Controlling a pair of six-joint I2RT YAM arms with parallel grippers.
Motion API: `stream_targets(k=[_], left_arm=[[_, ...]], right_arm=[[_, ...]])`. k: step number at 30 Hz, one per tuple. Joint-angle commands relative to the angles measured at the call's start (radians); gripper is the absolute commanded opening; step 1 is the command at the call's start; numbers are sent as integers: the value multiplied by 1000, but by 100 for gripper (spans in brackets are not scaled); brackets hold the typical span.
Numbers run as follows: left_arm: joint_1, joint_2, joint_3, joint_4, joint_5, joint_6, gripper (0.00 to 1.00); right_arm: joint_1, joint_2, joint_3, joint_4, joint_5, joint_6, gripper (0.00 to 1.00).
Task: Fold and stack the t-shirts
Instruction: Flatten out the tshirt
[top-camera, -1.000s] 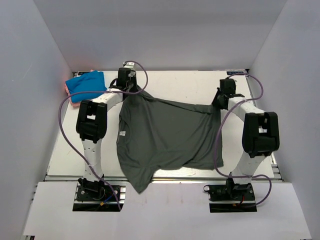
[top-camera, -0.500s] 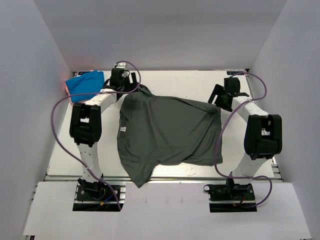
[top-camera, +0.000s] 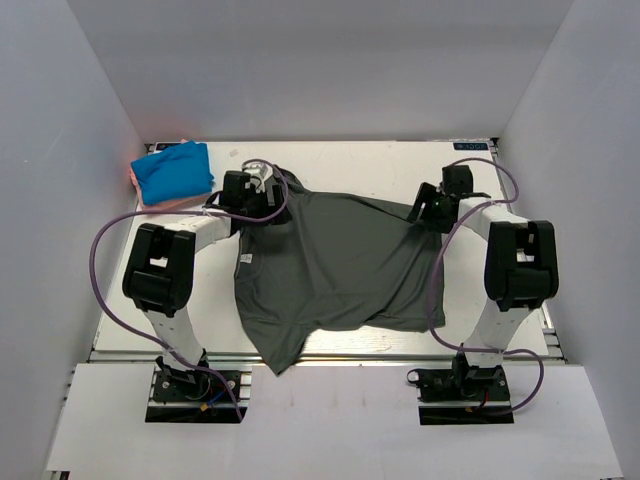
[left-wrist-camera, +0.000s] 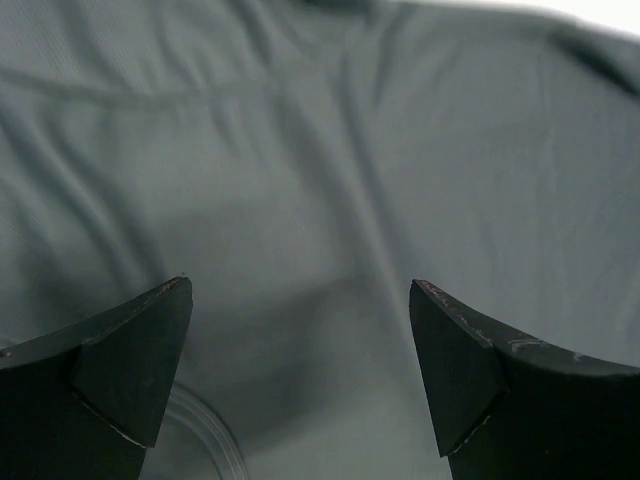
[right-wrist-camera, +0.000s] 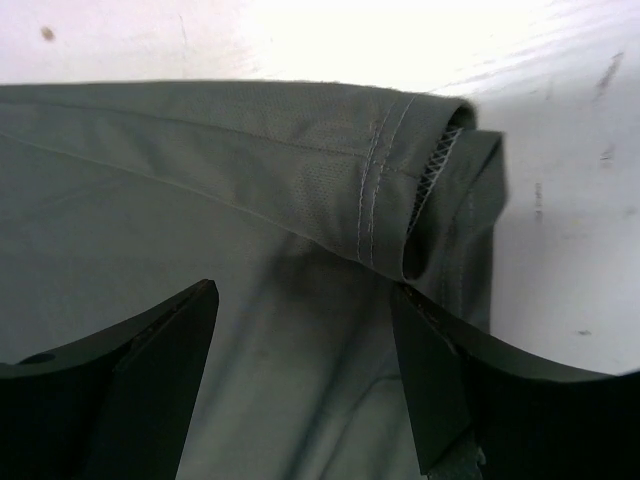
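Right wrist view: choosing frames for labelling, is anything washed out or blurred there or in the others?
Right wrist: table glares white, dark grey-green t-shirt hem stitching sharp. Left wrist: shirt soft and dim. Top external: even light, bright glare strip along the table's near edge.

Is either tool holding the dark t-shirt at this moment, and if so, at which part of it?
Nothing is held. The left tool and the right tool both stand open above the dark t-shirt, the right one over a hemmed edge.

table: white top, faint dark specks visible in the right wrist view
walls: plain pale panels at left, back, right
front board: white, along near edge
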Motion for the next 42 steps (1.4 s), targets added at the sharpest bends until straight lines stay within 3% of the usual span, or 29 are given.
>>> stream_targets(k=[1, 15, 22, 30, 37, 42], left_arm=[[-6, -23, -34, 49, 65, -17, 100], [-6, 36, -74, 40, 33, -26, 100], [-6, 36, -92, 28, 1, -17, 100], [-6, 55, -101, 19, -10, -17, 100], [-6, 42, -101, -21, -28, -17, 100], [-6, 19, -66, -47, -38, -8, 100]], right_arm=[[-1, 37, 32, 37, -56, -3, 75], [-3, 90, 19, 149, -21, 49, 74], [0, 101, 36, 346, 81, 89, 74], [-1, 146, 144, 485, -36, 216, 74], [-3, 313, 320, 436, 9, 299, 72], [6, 283, 346, 356, 17, 207, 72]])
